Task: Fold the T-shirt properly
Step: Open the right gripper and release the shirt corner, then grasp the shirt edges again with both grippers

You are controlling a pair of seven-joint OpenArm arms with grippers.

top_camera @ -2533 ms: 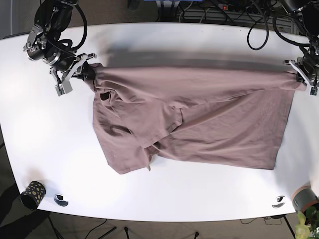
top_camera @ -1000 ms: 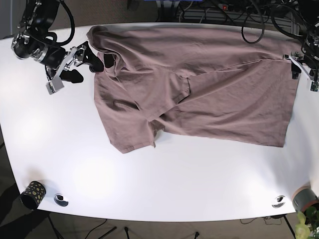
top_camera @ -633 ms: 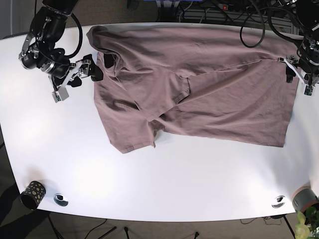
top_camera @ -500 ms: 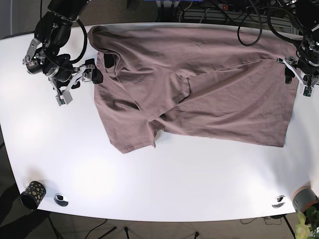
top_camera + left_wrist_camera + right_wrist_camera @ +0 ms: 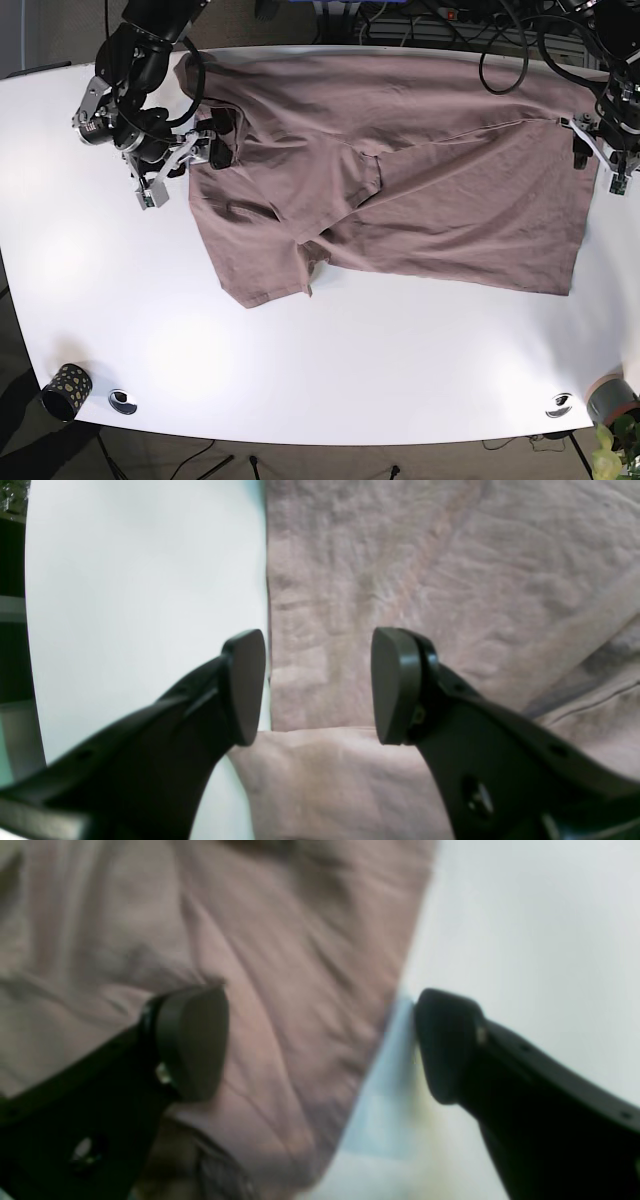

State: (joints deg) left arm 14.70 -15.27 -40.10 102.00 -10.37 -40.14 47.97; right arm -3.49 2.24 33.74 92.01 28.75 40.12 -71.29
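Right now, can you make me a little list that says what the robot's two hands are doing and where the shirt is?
shirt: brownish-pink T-shirt spread out on the white table, one sleeve folded over its middle
left gripper: open, above the shirt's side edge, holding nothing
right gripper: open, over the shirt's edge near the collar end, holding nothing
other things: spotted cup at the table's front corner
fold: not done yet

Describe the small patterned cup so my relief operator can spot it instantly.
Start from the white table and follow its near edge to the base view's bottom-left corner. The cup stands there, dark with pale speckles, beside a small round white-and-black object; nothing else nearby is patterned.
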